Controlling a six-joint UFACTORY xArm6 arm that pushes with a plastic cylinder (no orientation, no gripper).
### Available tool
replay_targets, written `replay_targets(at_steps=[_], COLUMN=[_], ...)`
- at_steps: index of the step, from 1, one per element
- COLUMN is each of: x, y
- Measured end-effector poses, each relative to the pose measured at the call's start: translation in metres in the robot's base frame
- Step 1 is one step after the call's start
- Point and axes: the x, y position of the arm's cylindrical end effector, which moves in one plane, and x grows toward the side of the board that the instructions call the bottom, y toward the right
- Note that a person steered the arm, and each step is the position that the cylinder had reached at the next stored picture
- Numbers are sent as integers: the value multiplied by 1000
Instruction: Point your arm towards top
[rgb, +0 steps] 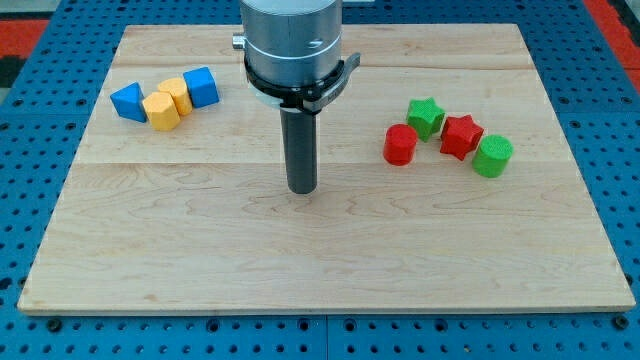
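My tip (302, 188) is seen near the middle of a wooden board (330, 270), touching nothing; no claw is fitted. Blue and yellow blocks (166, 100) are clustered upper left, red and green blocks (448, 137) right. Open board is left toward the bottom.

Board: I see a pale wooden board (320, 250) of joined planks, filling most of the view.
Base: a blue perforated surface (30, 150) surrounds it on all sides.
Corners: red patches (25, 25) at the view's top.
Light: even, soft shadows.
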Motion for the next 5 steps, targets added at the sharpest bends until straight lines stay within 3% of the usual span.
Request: replay_targets(at_steps=[5], x=[-4], y=[-2])
